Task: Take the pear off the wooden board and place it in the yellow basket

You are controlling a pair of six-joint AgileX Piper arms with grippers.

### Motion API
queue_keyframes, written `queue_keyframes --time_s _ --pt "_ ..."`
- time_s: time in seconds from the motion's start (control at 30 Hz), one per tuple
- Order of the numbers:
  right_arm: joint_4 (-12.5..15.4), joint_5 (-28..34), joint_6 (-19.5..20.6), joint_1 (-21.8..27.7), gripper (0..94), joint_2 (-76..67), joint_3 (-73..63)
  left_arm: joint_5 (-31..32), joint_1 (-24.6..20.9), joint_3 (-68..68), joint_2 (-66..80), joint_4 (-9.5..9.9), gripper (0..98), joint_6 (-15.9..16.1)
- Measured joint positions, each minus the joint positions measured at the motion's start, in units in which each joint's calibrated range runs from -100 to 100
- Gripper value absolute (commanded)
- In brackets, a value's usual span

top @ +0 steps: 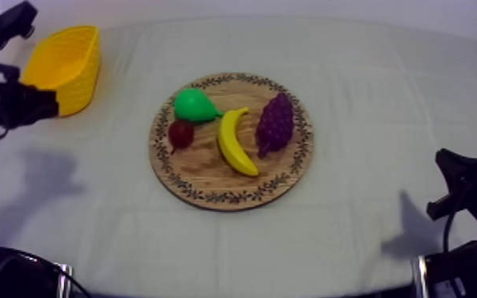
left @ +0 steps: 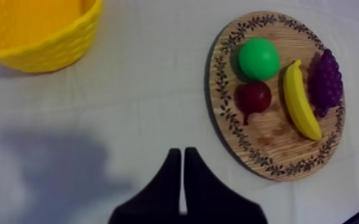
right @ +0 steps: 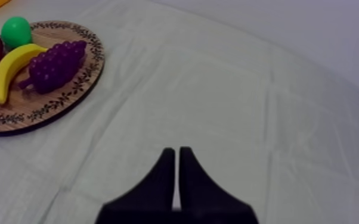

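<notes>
Creased grey-white cloth (top: 352, 71) lies under everything. The pear (top: 194, 105) sits at the board's (top: 202, 170) far edge on the basket (top: 63, 63) side. It is well apart from my left pincer (left: 179, 150), closed on nothing; right pincer (right: 176, 149) likewise.

Open cloth (top: 127, 107) between basket (top: 77, 79) and board (top: 206, 176)

Black left gripper (left: 181, 152) and right gripper (right: 176, 151), each a narrow wedge of two tapering fingers (left: 169, 182).

Left gripper (left: 181, 151) and right gripper (right: 176, 150) both have fingers (left: 171, 176) pressed together.
</notes>
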State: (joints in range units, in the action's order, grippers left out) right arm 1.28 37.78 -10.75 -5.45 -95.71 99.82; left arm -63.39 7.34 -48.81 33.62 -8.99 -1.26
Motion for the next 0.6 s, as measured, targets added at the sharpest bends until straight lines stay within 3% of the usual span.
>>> queue_keyframes --time_s 0.23,0.6 --pt "0.0 0.0 0.0 0.0 0.4 0.0 0.0 -4.53 4.6 12.07 -13.08 0.86 0.0 -3.06" --pt "0.0 0.0 0.03 0.0 0.4 0.0 0.0 -12.95 8.88 30.99 -32.58 4.52 0.0 -2.23"
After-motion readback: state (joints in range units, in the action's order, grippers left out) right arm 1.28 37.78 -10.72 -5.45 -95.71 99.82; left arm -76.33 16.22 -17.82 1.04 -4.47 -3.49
